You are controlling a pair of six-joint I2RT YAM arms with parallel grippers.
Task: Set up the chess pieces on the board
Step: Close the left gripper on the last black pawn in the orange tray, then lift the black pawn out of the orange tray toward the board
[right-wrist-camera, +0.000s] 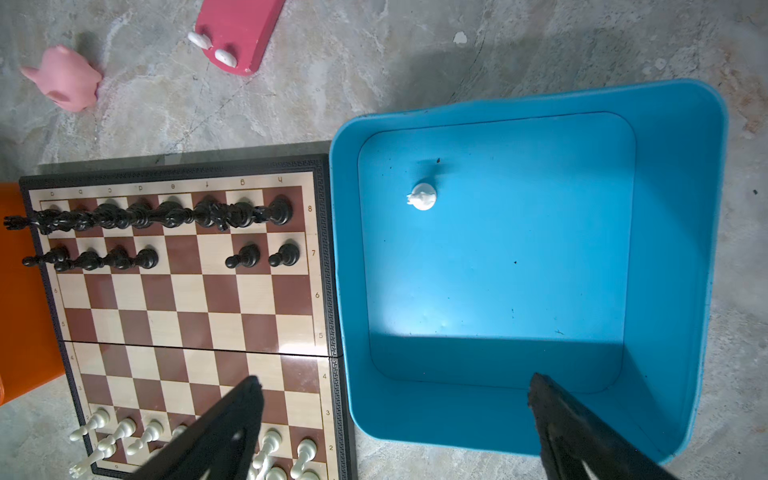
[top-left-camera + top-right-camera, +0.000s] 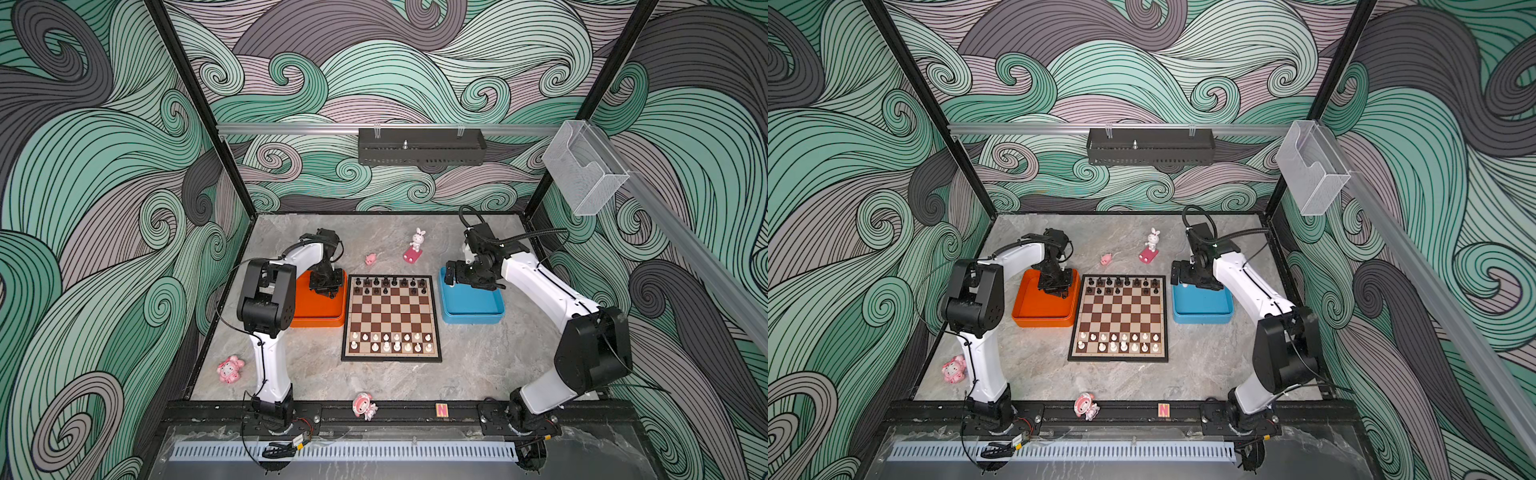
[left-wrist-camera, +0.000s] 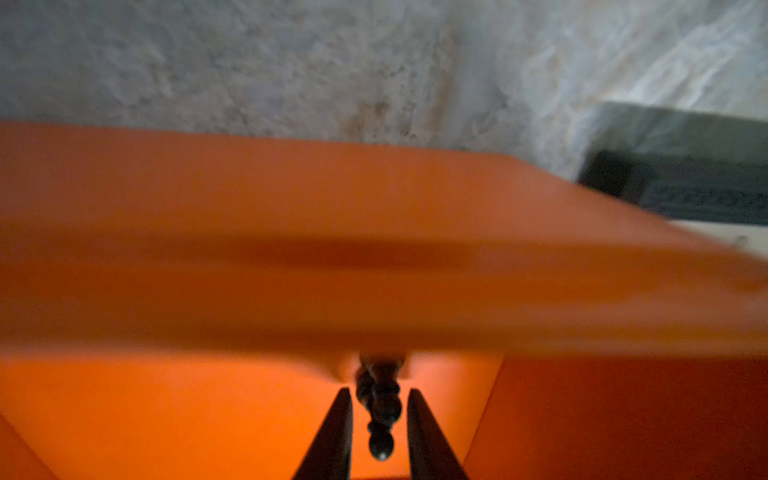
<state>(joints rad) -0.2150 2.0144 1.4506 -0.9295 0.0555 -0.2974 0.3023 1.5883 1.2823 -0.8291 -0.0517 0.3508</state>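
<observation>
The board (image 2: pixel 390 316) (image 2: pixel 1119 309) lies mid-table. Black chess pieces (image 2: pixel 390 284) fill its far two rows, with two squares bare in the second row (image 1: pixel 199 253). White pieces (image 2: pixel 386 341) stand in the near rows. My left gripper (image 2: pixel 326 291) (image 3: pixel 380 392) reaches down into the orange tray (image 2: pixel 316 318). Its jaws stand narrowly apart on either side of one black piece (image 3: pixel 380 409), a thin gap showing on each side. My right gripper (image 2: pixel 453 276) (image 1: pixel 395 378) hangs wide open over the blue tray's (image 1: pixel 673 208) far corner beside the board. One white piece (image 1: pixel 422 196) lies in that tray.
A white rabbit figure on a pink base (image 2: pixel 415 245) and a small pink pig (image 2: pixel 370 259) stand behind the board. Pink figurines lie at the front left (image 2: pixel 230 368) and on the front rail (image 2: pixel 364 406), near a letter block (image 2: pixel 441 409).
</observation>
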